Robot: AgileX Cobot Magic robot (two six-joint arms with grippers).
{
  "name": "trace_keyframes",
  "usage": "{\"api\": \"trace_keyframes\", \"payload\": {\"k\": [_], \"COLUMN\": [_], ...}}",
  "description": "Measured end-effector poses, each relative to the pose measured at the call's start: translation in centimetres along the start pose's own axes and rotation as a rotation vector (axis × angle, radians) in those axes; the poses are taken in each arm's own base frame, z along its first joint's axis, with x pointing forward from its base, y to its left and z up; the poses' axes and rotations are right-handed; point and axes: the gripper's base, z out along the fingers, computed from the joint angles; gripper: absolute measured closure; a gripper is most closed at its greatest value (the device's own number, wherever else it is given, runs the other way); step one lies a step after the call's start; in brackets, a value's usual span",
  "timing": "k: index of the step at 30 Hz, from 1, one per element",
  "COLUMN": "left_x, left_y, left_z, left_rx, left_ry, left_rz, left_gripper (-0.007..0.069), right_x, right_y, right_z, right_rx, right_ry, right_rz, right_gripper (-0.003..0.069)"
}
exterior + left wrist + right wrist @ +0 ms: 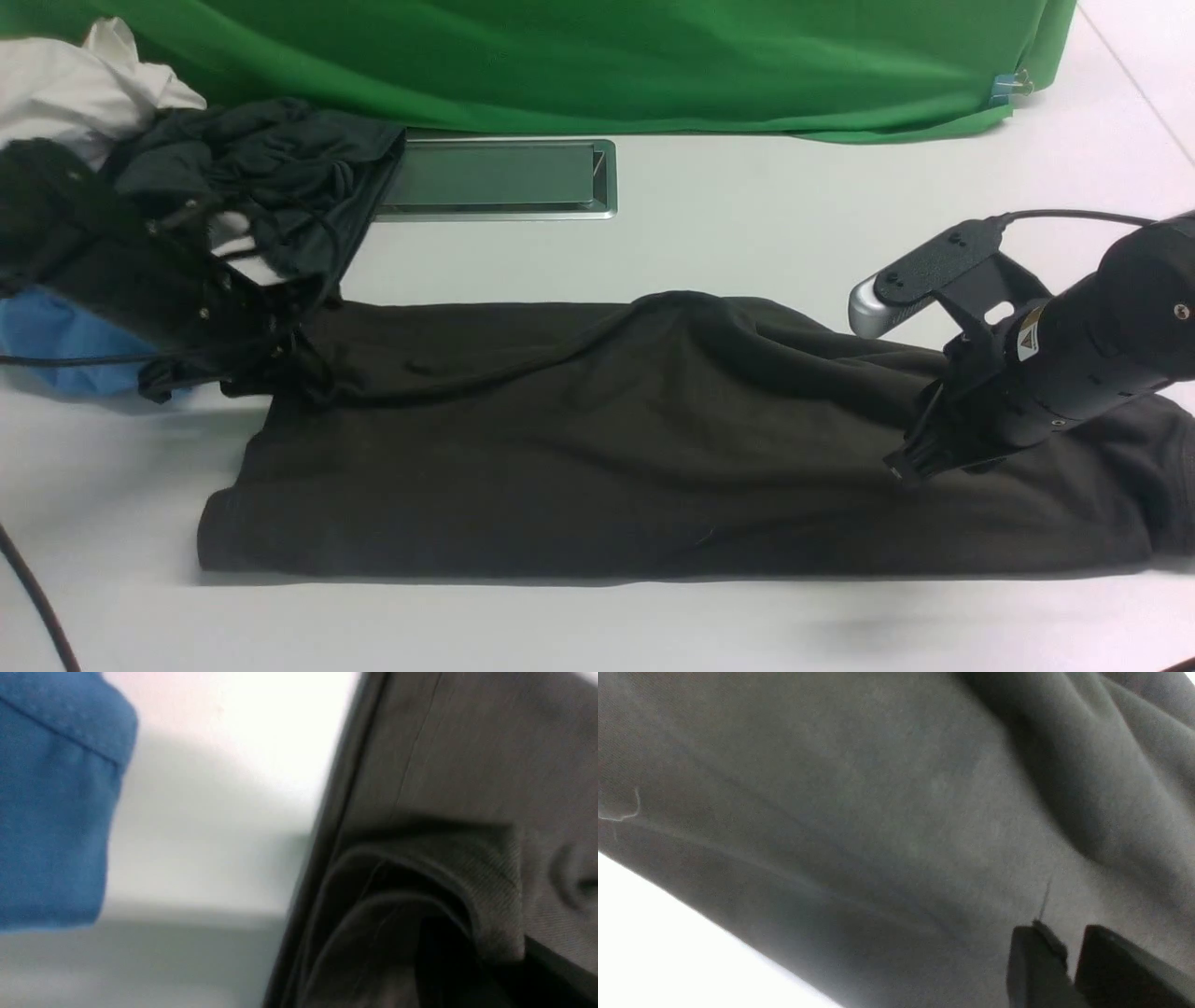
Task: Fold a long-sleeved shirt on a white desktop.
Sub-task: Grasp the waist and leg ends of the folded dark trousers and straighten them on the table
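The long-sleeved shirt (597, 467) lies as a long dark band across the white desktop (747, 261), with a loose ridge along its far edge. My left gripper (280, 373) is at the shirt's far left corner, shut on a bunched fold of it. In the left wrist view that fold (467, 882) curls up round the dark jaws, beside the bare desktop (210, 788). My right gripper (907, 465) hovers over the shirt's right part. Its fingers (1036, 961) stand a narrow gap apart above flat fabric (878, 812), gripping nothing.
A pile of clothes sits at the back left: a dark grey garment (271, 159), a white cloth (75, 84) and a bright blue shirt (56, 345). A silver-framed hatch (504, 177) lies before the green backdrop (597, 65). A black cable (37, 597) crosses the front left corner.
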Motion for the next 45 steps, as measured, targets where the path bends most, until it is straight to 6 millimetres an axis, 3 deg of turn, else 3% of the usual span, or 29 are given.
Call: {"api": "trace_keyframes", "payload": {"k": [8, 20, 25, 26, 29, 34, 40, 42, 45], "left_x": [-1.1, -2.1, -2.2, -2.2, -2.3, -2.3, -2.6, -1.6, 0.7], "left_y": [0.1, 0.3, 0.4, 0.5, 0.5, 0.1, -1.7, -1.9, -1.4], "left_z": [-0.7, -0.8, -0.8, -0.8, -0.8, -1.6, -6.1, -7.8, -8.1], "left_rx": [0.136, 0.128, 0.116, 0.109, 0.107, 0.120, 0.127, 0.064, -0.067], "left_ry": [-0.083, -0.184, -0.198, -0.205, -0.207, -0.201, -0.218, -0.163, -0.047], "left_rz": [-0.081, -0.152, -0.185, -0.192, -0.194, -0.142, 0.034, 0.066, 0.068], "left_gripper": [0.0582, 0.0554, 0.0437, 0.0357, 0.0263, -0.0015, -0.0067, -0.0069, -0.0069], "right_x": [-0.1, -0.2, -0.3, -0.3, -0.3, 0.1, 0.5, 0.6, 0.5], "right_y": [0.0, 0.0, 0.0, 0.0, 0.0, 0.0, 0.1, 0.1, 0.1], "right_z": [0.0, 0.0, 0.0, 0.0, 0.0, 0.0, 0.0, -0.1, -0.5], "right_rx": [0.003, 0.005, 0.005, 0.005, 0.005, -0.002, -0.009, -0.010, -0.008], "right_ry": [-0.016, -0.027, -0.030, -0.030, -0.029, 0.010, 0.054, 0.062, 0.051], "right_rz": [0.000, 0.004, 0.009, 0.013, 0.017, 0.019, 0.024, 0.027, 0.026], "right_gripper": [0.0484, 0.0465, 0.0456, 0.0452, 0.0449, 0.0440, 0.0424, 0.0421, 0.0421]}}
